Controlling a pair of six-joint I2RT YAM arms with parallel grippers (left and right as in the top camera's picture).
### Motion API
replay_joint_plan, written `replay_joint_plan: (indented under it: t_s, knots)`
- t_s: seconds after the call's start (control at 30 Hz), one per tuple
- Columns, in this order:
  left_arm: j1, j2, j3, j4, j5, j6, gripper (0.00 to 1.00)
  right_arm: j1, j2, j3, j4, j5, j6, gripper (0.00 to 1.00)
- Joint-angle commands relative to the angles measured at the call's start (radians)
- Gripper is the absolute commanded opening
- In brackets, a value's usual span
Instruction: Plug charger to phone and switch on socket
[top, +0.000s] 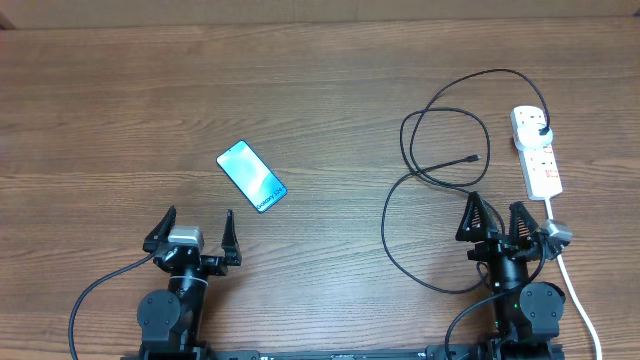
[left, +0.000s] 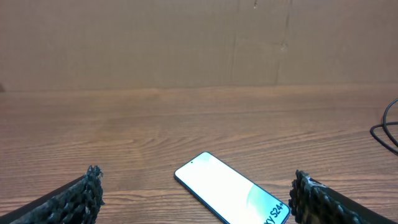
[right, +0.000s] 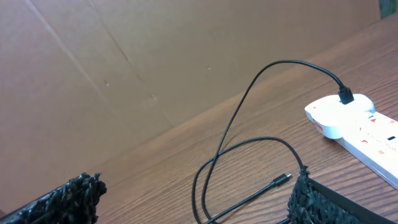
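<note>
The phone (top: 252, 176) lies flat and diagonal on the table at centre left, blue-teal screen up; it also shows in the left wrist view (left: 233, 196). The charger cable (top: 415, 185) lies in loops at the right, its connector tip (top: 473, 158) free on the table and its black plug (top: 541, 130) seated in the white socket strip (top: 537, 150). In the right wrist view the tip (right: 283, 179), plug (right: 346, 96) and socket (right: 360, 127) show. My left gripper (top: 193, 233) is open and empty, just in front of the phone. My right gripper (top: 498, 215) is open and empty, in front of the cable loops.
The socket's white cord (top: 580, 300) runs down the right edge past my right arm. A brown cardboard wall (left: 199, 43) stands behind the table. The table is wood-grained.
</note>
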Motion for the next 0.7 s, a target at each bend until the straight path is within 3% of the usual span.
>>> replay_joint_plan:
  t_s: [0.0, 0.67]
  knots:
    - [-0.002, -0.009, -0.004, 0.0, 0.015, 0.019, 1.0, -0.003, -0.007, -0.011, 0.005, -0.005, -0.005, 1.0]
    - [-0.002, -0.008, 0.058, -0.057, 0.037, -0.072, 0.99, -0.003, -0.007, -0.011, 0.005, -0.005, -0.005, 1.0]
